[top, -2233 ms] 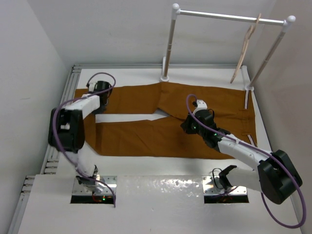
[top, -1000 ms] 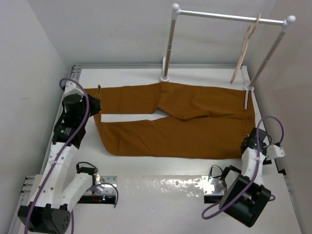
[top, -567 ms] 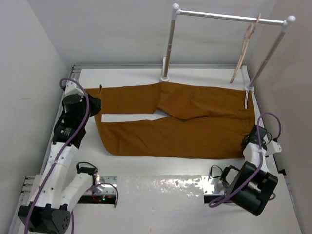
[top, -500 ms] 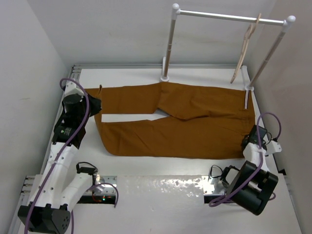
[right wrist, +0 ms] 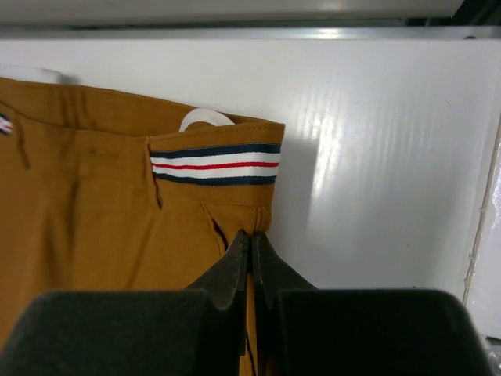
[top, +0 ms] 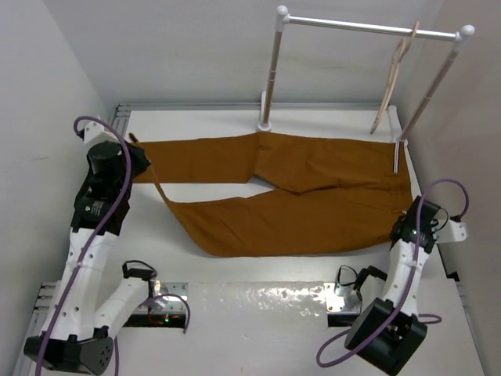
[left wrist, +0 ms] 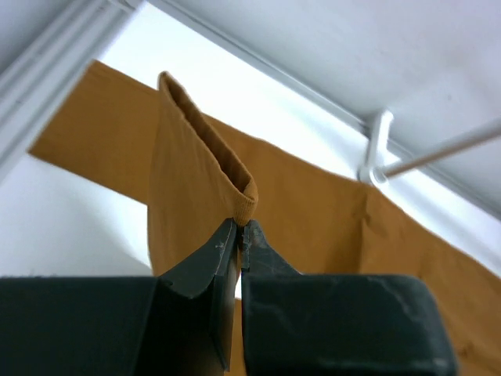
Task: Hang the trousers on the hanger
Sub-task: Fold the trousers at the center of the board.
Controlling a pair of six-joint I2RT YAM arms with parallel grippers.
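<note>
- The left gripper [left wrist: 241, 229] is clenched on a folded edge of the long rust-brown cloth trousers [top: 313, 188]. In the left wrist view the hem stands up out of the tight jaws like a loop.
- From above, that pinch lifts the near leg's end towards the far left, so the cloth narrows into a raised strip over the far leg's end. This looks meant to lay one leg on the other.
- The right gripper [right wrist: 252, 237] is clamped on the near right corner of the waistband, just below the white trim with dark and red stripes [right wrist: 215, 163]. Holding this corner probably serves to fold the waist over along with the leg.
- The rest of the trousers lies flat across the white table [top: 235, 270], waist to the right.
- The thin pale beige hanger [top: 394, 78] hangs at the right end of the white tubular rail [top: 368, 28], far right, well apart from both grippers and carrying nothing.
</note>
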